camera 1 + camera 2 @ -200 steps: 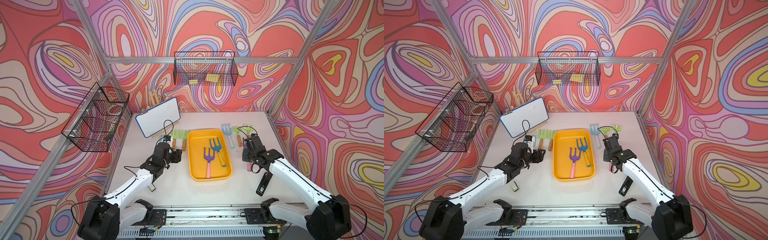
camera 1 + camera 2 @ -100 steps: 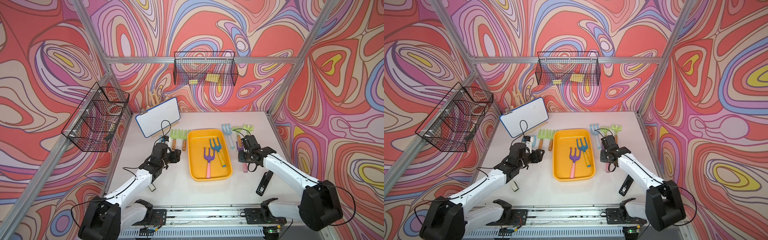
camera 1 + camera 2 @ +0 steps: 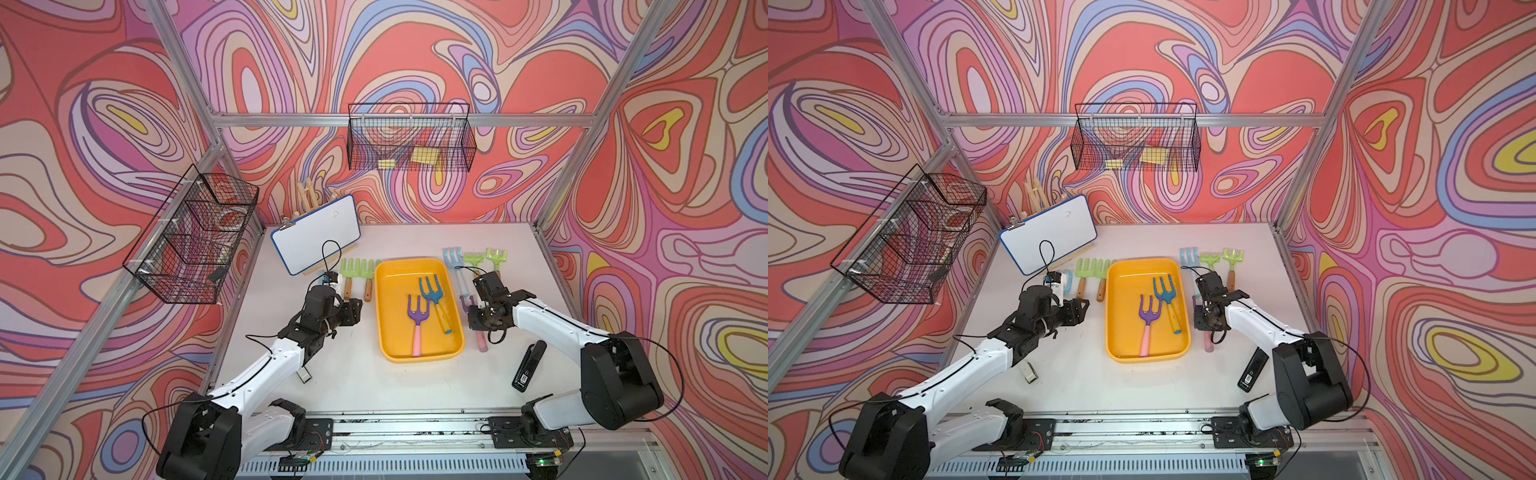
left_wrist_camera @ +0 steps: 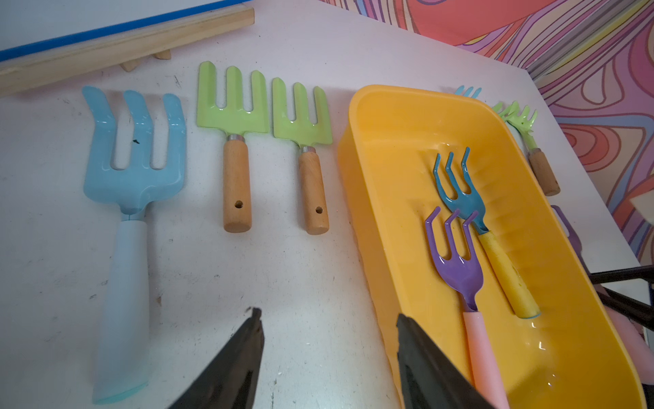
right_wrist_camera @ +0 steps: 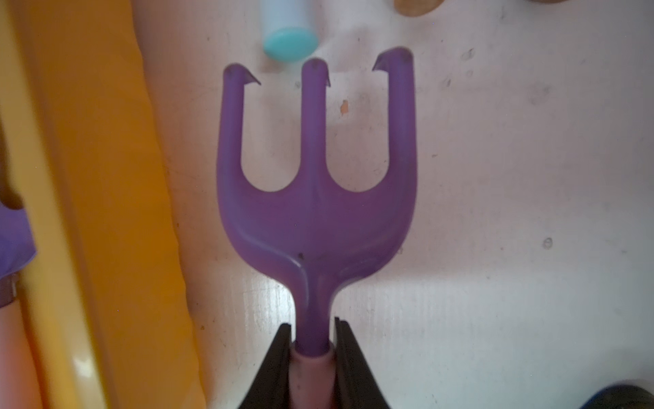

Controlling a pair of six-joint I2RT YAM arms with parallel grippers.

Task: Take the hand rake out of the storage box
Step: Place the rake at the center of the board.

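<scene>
Purple hand rake with three hooked tines and a pink handle, clamped at its neck by the right gripper. The black jaws press in from both sides where the purple shank enters the handle. This rake is outside the storage box, just beside the yellow-orange tray's long wall on the robot's right and low over the white tabletop. Whether it touches the surface cannot be told.

Two more rakes lie flat inside the box, tines pointing away from the robot: a second purple rake with a pink handle and a teal rake with a yellow handle, side by side and nearly touching.

The left gripper hangs empty, jaws apart, over the tabletop by the box's other long wall, near a row of green rakes.

These rakes look light and stiff, with hard, glossy heads that would probably slide between the pads. The handles look like soft foam that should give a little and hold better. The neck or upper handle seems the best place to grip. The hooked tine tips could catch on the box rim.
</scene>
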